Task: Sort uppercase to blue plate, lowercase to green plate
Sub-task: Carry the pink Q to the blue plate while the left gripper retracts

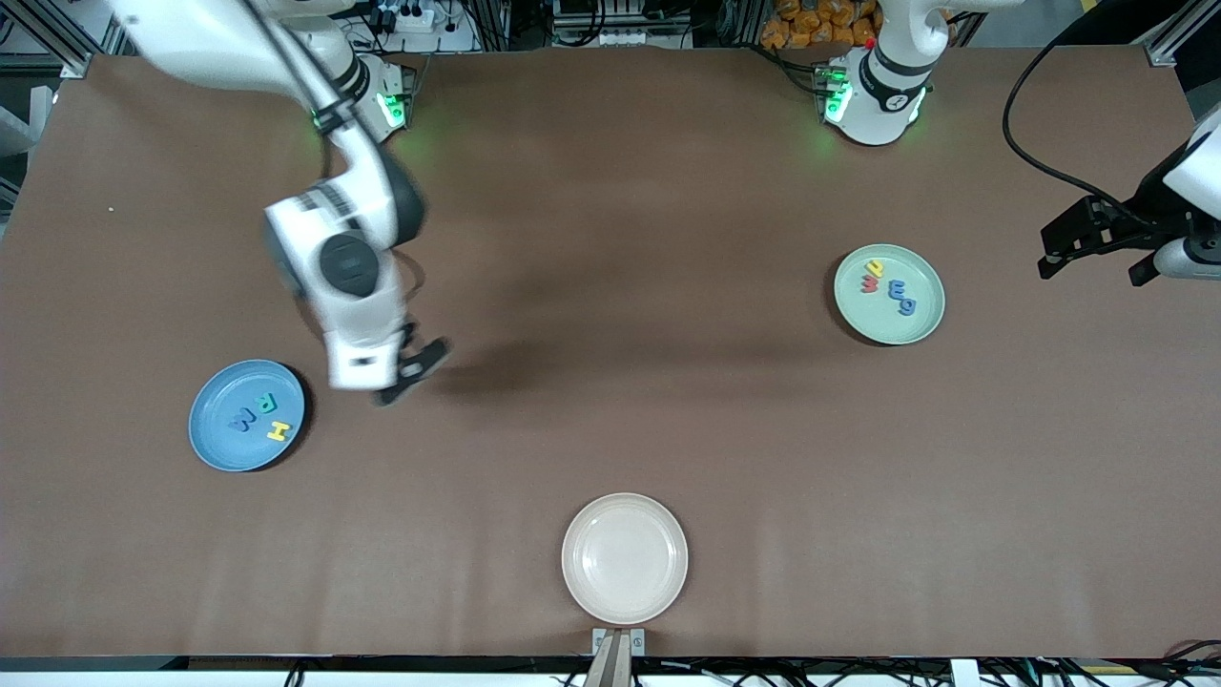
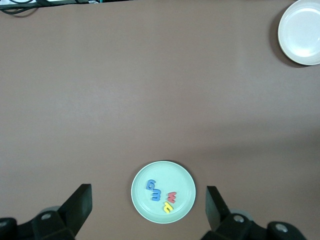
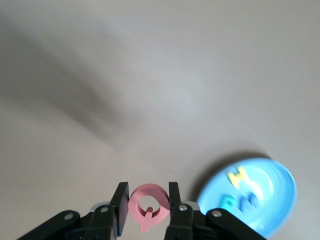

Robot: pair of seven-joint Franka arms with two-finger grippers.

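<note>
We count seven letters plated; our right gripper (image 3: 148,205) clamps the last, a round pink foam Q (image 3: 148,205), beside the sky-blue plate (image 1: 212,431); our left gripper (image 2: 148,210) waits, jaws spread, over the mint-green plate (image 1: 921,322).

A cream plate (image 1: 624,558) sits on the brown table (image 1: 610,191), close to the edge nearest the front camera and about midway along it. Nothing lies in it.
</note>
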